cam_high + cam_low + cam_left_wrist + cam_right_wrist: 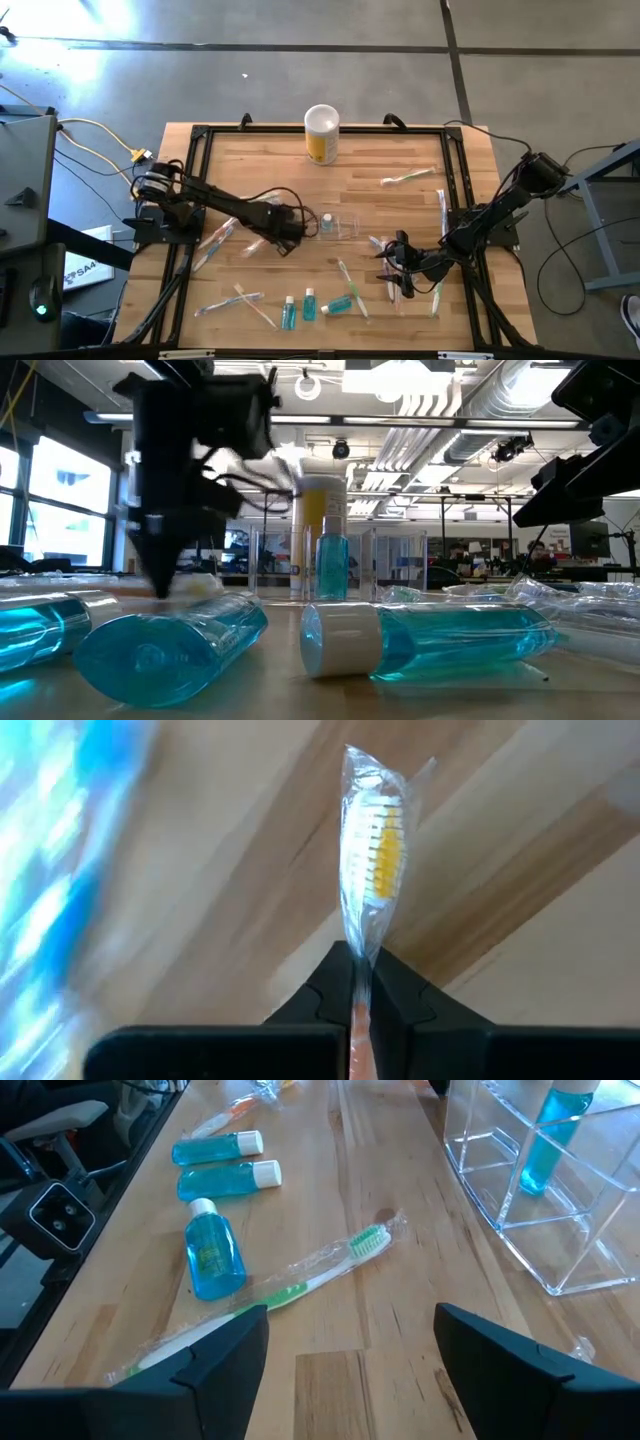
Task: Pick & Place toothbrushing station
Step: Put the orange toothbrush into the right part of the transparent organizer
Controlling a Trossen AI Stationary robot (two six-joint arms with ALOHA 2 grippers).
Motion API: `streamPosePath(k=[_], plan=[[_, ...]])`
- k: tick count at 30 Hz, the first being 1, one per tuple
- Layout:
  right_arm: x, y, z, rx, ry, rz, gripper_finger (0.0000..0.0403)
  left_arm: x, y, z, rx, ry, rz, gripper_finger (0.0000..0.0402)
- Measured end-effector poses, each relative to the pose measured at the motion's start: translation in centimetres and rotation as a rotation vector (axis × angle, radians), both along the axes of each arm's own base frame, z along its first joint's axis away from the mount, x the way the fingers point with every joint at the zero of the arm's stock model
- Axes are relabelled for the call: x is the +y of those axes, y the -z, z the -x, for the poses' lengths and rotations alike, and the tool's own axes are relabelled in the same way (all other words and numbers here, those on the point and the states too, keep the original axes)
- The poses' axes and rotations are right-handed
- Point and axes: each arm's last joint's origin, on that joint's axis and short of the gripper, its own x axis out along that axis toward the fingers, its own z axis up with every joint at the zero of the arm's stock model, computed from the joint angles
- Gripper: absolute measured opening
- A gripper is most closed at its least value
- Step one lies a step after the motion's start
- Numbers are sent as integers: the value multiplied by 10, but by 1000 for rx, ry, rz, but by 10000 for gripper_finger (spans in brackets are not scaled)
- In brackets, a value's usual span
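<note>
Wooden table point(400, 210): the left claw point(296, 226) is pinched shut on a wrapped toothbrush point(372, 850), pointing straight out ahead. Just beside it, probably a bit right, sits the clear holder point(340, 226). The right claw point(397, 262) waits open.

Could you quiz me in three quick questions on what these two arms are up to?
1. True or false: the left gripper is shut on a wrapped toothbrush.
2. What stands inside the clear holder? A) a teal tube B) the yellow canister C) a toothbrush
3. Fill in: the right gripper hovers with fingers ____ short of a green toothbrush.

Key:
1. True: the fingers pinch its handle, with the yellow and white bristles sticking out ahead.
2. A: one teal tube stands upright in a compartment.
3. Open: the fingers are wide apart and hold nothing.
</note>
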Motion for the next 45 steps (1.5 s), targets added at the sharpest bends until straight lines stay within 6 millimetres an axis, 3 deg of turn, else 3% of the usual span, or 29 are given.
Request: streamPosePath(k=[6, 12, 15, 21, 28, 35, 45], plan=[[0, 0, 0, 1, 0, 1, 277, -14, -45, -2, 78, -13, -88, 3], [0, 0, 0, 1, 0, 1, 277, -34, -106, -6, 22, 13, -223, 2], [0, 0, 0, 1, 0, 1, 277, -46, -139, 0, -41, 2, -334, 2], [0, 1, 0, 5, 0, 5, 277, -77, -186, 2, -364, 104, -501, 2], [0, 1, 0, 6, 0, 6, 277, -111, -204, -1, -607, 279, -675, 1], [-1, 0, 0, -1, 16, 17, 277, -129, -220, -19, -768, 393, -652, 1], [-1, 0, 0, -1, 15, 17, 277, -117, -254, -57, -1040, 630, -564, 1]])
